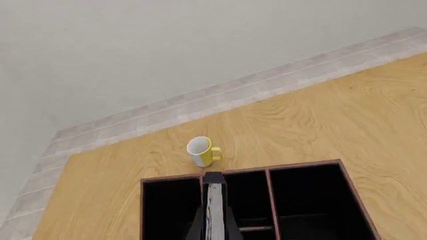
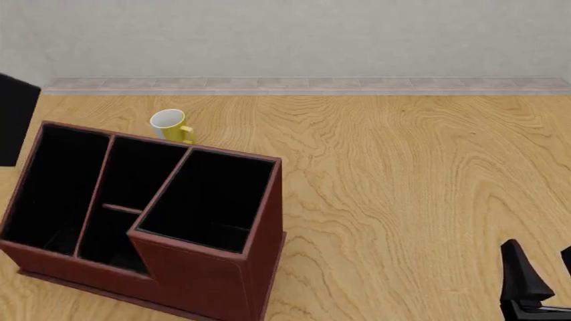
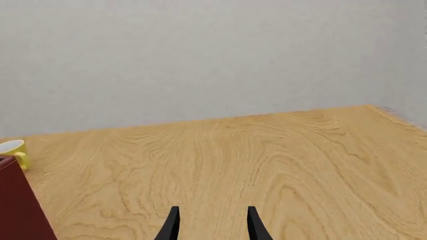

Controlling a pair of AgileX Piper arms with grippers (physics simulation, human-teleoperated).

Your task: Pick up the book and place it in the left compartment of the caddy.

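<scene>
The left pincer point(image 1: 213, 220) clenches the thin black book point(image 1: 214, 207) above the reddish-brown leather-look caddy point(image 2: 205, 281); the right pincer point(image 3: 212, 225) is released over the wooden surface point(image 2: 419, 174)

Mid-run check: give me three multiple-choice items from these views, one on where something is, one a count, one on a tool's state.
1. Where is the yellow mug relative to the caddy?
A. Inside it
B. On the table, just beyond its far wall
C. Next to its near wall

2. How many sections does the caddy have?
A. Two
B. Three
C. Four

3. What state is the left tool in?
A. Open above the caddy
B. Shut on the book
C. Shut on the mug

Key: 1 B, the front view shows the mug standing on wood behind the caddy. 2 C, one long section, two small middle ones and a tall end one. 3 B, the left wrist view shows white page edges between its fingers.
</scene>
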